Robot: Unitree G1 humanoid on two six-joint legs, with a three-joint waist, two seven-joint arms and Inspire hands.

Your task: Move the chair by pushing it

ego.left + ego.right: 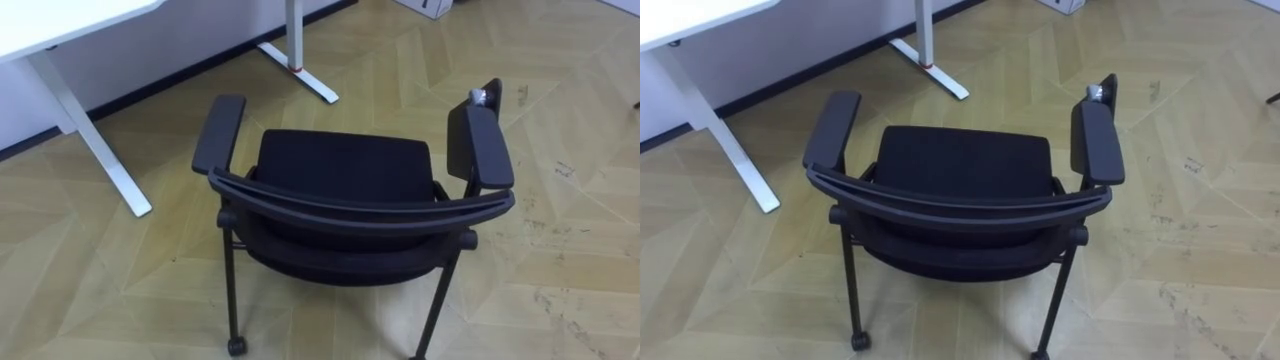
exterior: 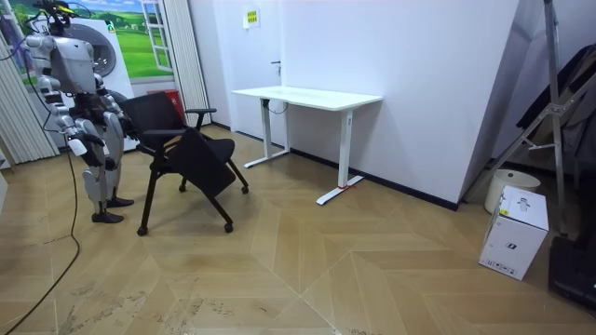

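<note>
**Chair waits just ahead of the robot's lowered hands**

The black chair [image 1: 345, 185] stands on the wooden floor [image 1: 585, 250] directly in front of the robot. Its backrest [image 1: 360, 212] is turned toward the hands and its seat faces away from them. The left armrest [image 1: 218, 132] lies ahead on the left hand's side. The right armrest [image 1: 480, 148] lies ahead on the right hand's side and has a small metal fitting at its far end. Thin black legs run down to small castors [image 1: 236, 346].

Seen from across the room, the robot stands upright close behind the chair. Its left hand [image 2: 114, 141] hangs low, the nearer of the two to the backrest. Its right hand [image 2: 76, 146] hangs at the hip, a little farther back from the chair. From here I cannot tell whether either hand is spread or closed, or whether it touches the chair.

Beyond the chair, farther from the hands and toward the left hand's side, a white worktop [image 1: 60, 25] on white legs stands against the wall. Well beyond that, toward the right hand's side, a white box [image 2: 514, 233] sits on the floor beside a leaning metal stand [image 2: 549, 102].
</note>
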